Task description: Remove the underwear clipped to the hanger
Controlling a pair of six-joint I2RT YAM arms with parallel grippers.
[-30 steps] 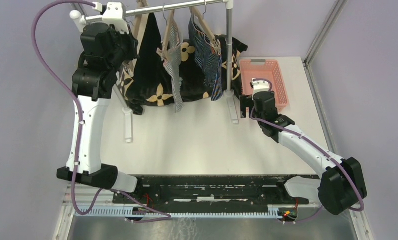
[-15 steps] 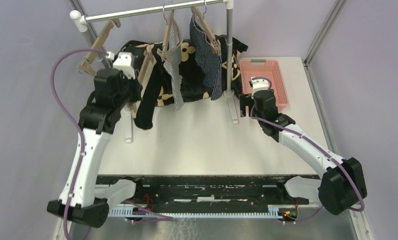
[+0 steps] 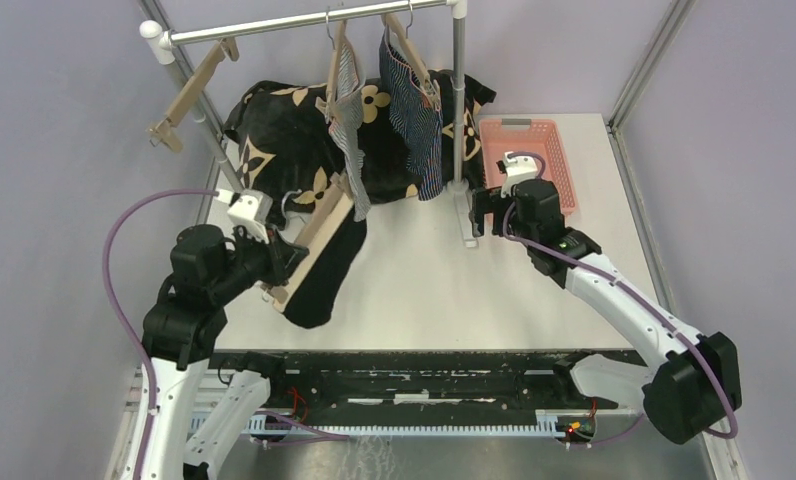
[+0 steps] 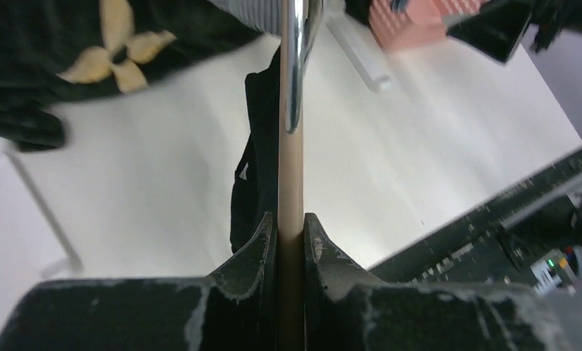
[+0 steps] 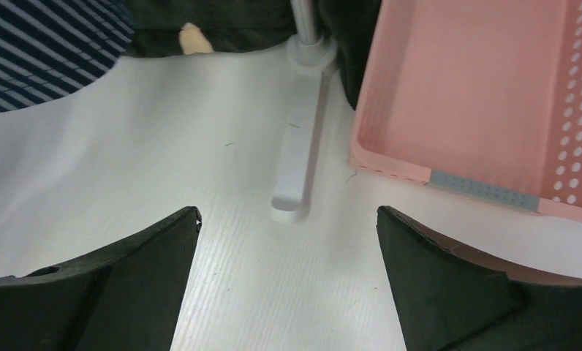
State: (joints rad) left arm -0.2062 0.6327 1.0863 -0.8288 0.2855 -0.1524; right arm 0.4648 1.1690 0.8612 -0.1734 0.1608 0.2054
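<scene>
Left wrist: left gripper (image 4: 291, 221) clamps pale wooden hanger (image 4: 291, 172) bearing black cloth briefs (image 4: 257, 146); right gripper (image 5: 288, 213) gapes beside pink plastic basket (image 5: 463, 88).

We are in a robot lab. We see plain purple walls (image 3: 64, 120) around a white table (image 3: 424, 290). The left robot arm (image 3: 184, 325) and the right robot arm (image 3: 624, 300) sit at its edge, with purple cables (image 3: 111, 270) and a black metal base (image 3: 414, 365).
</scene>
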